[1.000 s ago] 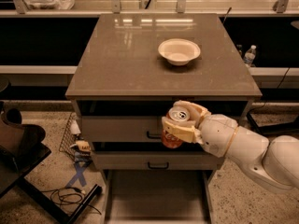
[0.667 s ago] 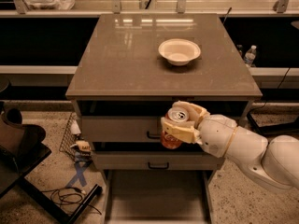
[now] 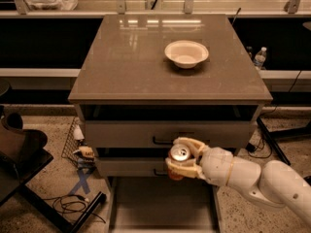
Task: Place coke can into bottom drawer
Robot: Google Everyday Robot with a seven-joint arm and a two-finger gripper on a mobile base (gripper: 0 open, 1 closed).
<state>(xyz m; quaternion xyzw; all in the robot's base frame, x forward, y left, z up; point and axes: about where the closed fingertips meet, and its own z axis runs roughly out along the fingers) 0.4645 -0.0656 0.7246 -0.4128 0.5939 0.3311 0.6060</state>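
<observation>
My gripper (image 3: 183, 157) comes in from the lower right on a white arm and is shut on the coke can (image 3: 178, 155), a red can with its silver top facing up. It holds the can upright in front of the two closed grey drawer fronts, above the back of the bottom drawer (image 3: 146, 205). The bottom drawer is pulled out toward me, a wide grey tray with pale side walls; its floor looks bare.
A white bowl (image 3: 186, 53) sits on the cabinet top (image 3: 126, 62). A dark chair (image 3: 19, 154) stands at the left, with cables (image 3: 73, 205) and small items on the floor. A water bottle (image 3: 260, 57) stands behind at the right.
The gripper with the can has sunk slightly, from level with the upper drawer front toward the second one. Nothing else moved.
</observation>
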